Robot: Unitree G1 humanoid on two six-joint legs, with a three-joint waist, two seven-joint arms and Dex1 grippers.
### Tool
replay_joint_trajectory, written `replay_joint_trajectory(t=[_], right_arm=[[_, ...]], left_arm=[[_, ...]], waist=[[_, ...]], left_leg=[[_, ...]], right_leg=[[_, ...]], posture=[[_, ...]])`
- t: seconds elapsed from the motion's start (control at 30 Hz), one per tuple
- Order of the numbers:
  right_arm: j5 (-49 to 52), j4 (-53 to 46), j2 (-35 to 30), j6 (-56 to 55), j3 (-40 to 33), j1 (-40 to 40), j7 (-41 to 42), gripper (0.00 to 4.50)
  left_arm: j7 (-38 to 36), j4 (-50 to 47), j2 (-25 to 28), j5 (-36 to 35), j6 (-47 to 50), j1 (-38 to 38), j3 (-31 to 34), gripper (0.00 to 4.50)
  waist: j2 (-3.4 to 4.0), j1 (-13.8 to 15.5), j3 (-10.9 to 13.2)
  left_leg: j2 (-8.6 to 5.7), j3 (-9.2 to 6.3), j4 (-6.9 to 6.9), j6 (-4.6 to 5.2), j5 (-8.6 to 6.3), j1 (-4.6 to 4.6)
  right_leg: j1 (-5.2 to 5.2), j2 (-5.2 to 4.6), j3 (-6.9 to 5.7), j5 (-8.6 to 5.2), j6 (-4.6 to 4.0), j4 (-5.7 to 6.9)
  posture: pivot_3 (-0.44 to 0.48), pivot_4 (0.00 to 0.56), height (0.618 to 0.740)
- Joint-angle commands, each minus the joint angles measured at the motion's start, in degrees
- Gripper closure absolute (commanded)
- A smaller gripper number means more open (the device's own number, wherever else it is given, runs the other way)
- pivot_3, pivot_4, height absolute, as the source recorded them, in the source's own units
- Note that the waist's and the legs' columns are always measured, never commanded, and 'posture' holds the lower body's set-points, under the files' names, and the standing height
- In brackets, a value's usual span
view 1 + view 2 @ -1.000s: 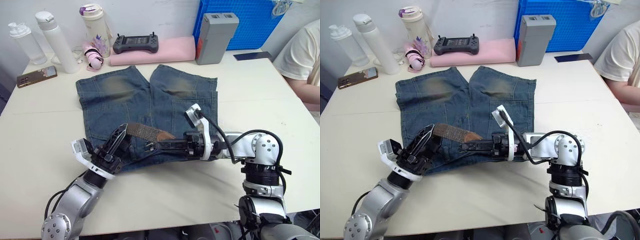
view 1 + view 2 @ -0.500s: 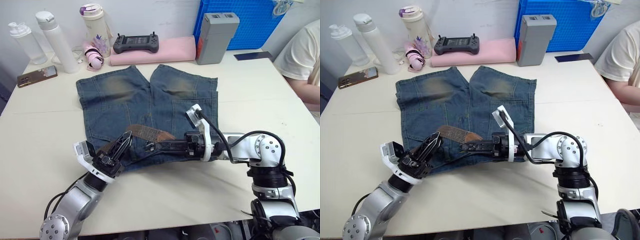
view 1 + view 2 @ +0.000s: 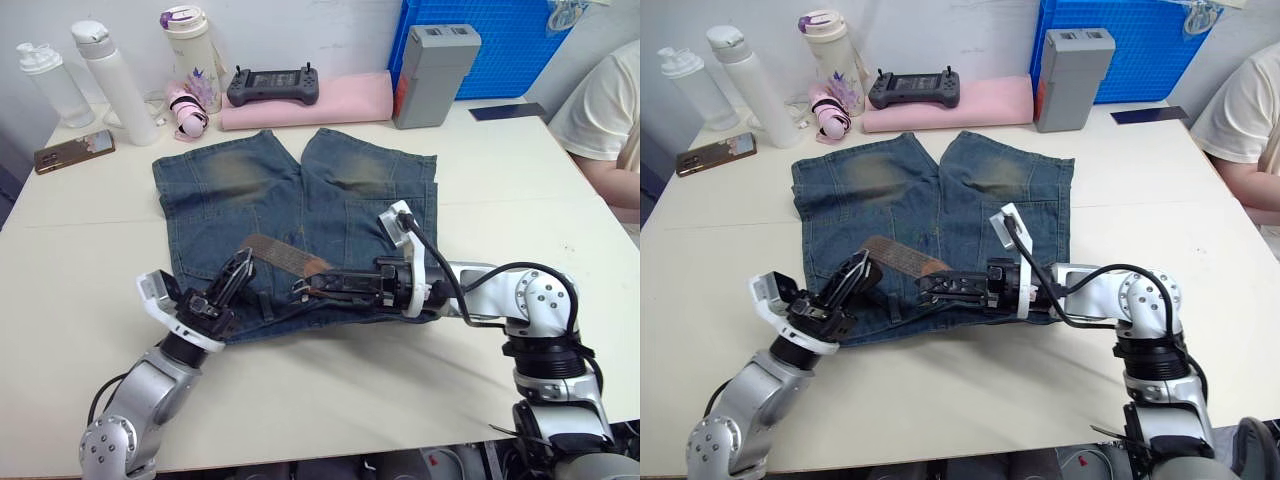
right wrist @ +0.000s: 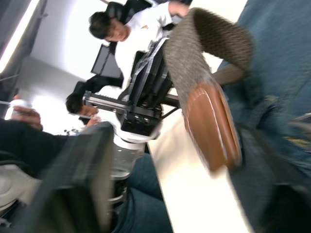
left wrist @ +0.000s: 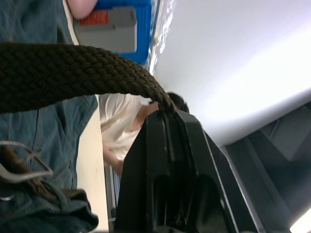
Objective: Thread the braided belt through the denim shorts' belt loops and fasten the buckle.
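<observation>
Since a second ago both my arms have barely moved, and the belt lies across the denim much as before. On the table (image 3: 520, 190) the denim shorts (image 3: 300, 215) lie flat, legs pointing far, waistband at the near edge. Across the near left part of them runs the braided belt (image 3: 275, 252), slanting from my left gripper (image 3: 238, 272) toward the right, where its tan leather tip (image 3: 315, 266) rests just beside my right gripper (image 3: 303, 287). My left gripper's fingers are pressed together on the braided strap, as the left wrist view shows. My right gripper lies low over the waistband, pointing left; its fingers are spread. In the left wrist view the buckle (image 5: 22, 167) lies on the denim.
</observation>
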Motion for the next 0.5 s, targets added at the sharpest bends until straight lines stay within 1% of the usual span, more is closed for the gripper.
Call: replay_joint_trajectory(t=[0.03, 0.1, 0.17, 0.23, 0.33, 0.37, 0.43, 0.5], right_arm=[[-7.7, -7.0, -4.6, -2.6, -2.1, 1.4, 4.3, 0.06], [-16.3, -11.8, -7.7, -4.3, -0.1, 2.3, 8.0, 0.06], [-21.9, -14.8, -8.7, -7.5, 1.1, 3.3, 11.3, 0.06], [-28.0, -17.3, -8.9, -11.4, 2.2, 4.7, 15.3, 0.06], [-34.9, -19.4, -8.4, -16.0, 3.2, 6.7, 18.4, 0.06], [-38.8, -20.2, -8.8, -18.4, 4.2, 7.2, 19.6, 0.06], [-47.0, -21.6, -10.1, -23.2, 6.9, 8.3, 21.9, 0.06], [-52.6, -22.3, -10.5, -26.9, 8.6, 9.5, 23.8, 0.06]], left_arm=[[2.5, -6.4, 0.9, -0.7, -3.3, 4.0, 5.3, 4.50], [3.1, -8.3, 1.6, -0.7, -4.1, 6.9, 7.2, 4.50], [3.2, -8.8, 0.8, -0.7, -5.1, 10.6, 9.3, 4.50], [2.7, -8.6, 1.3, -0.7, -5.5, 13.6, 10.6, 4.50], [2.5, -7.7, 3.2, -0.7, -5.2, 16.3, 11.1, 4.50], [2.4, -7.5, 3.4, -0.7, -5.4, 17.3, 11.3, 4.50], [2.7, -7.3, 3.1, -0.6, -6.4, 18.8, 11.4, 4.50], [3.2, -7.2, 3.1, 0.0, -7.0, 20.1, 11.4, 4.50]], waist=[[-0.01, 0.0, 0.0], [-0.01, 0.0, 0.0], [-0.01, 0.0, 0.0], [-0.03, 0.1, 0.0], [-0.04, 0.3, 0.0], [-0.03, 0.5, 0.0], [-0.03, 0.9, 0.0], [-0.04, 1.1, 0.0]], left_leg=[[0.00, 0.00, 0.00, 0.00, 0.00, -0.01], [0.00, 0.00, -0.02, 0.00, 0.00, -0.02], [0.04, 0.01, -0.11, 0.01, -0.02, -0.03], [0.02, 0.05, -0.22, 0.01, -0.02, 0.01], [0.03, 0.04, -0.21, -0.01, -0.02, 0.02], [0.03, 0.04, -0.20, -0.02, -0.03, 0.01], [0.00, 0.04, -0.18, -0.02, -0.03, 0.01], [-0.01, 0.04, -0.19, -0.02, -0.04, 0.01]], right_leg=[[0.00, 0.00, 0.00, 0.00, 0.00, -0.01], [0.00, 0.00, -0.02, 0.00, 0.01, -0.05], [0.00, -0.01, -0.02, 0.01, 0.02, -0.19], [0.02, 0.02, -0.01, 0.04, 0.07, -0.31], [0.02, 0.04, -0.02, 0.04, 0.07, -0.52], [0.02, 0.04, -0.02, 0.04, 0.07, -0.52], [0.03, 0.03, 0.02, 0.04, 0.08, -0.56], [0.04, 0.03, 0.02, 0.04, 0.08, -0.61]], posture=[[0.000, 0.150, 0.705], [0.000, 0.150, 0.705], [0.000, 0.150, 0.705], [0.000, 0.150, 0.705], [0.000, 0.150, 0.705], [0.000, 0.150, 0.705], [0.000, 0.150, 0.705], [0.000, 0.150, 0.705]])
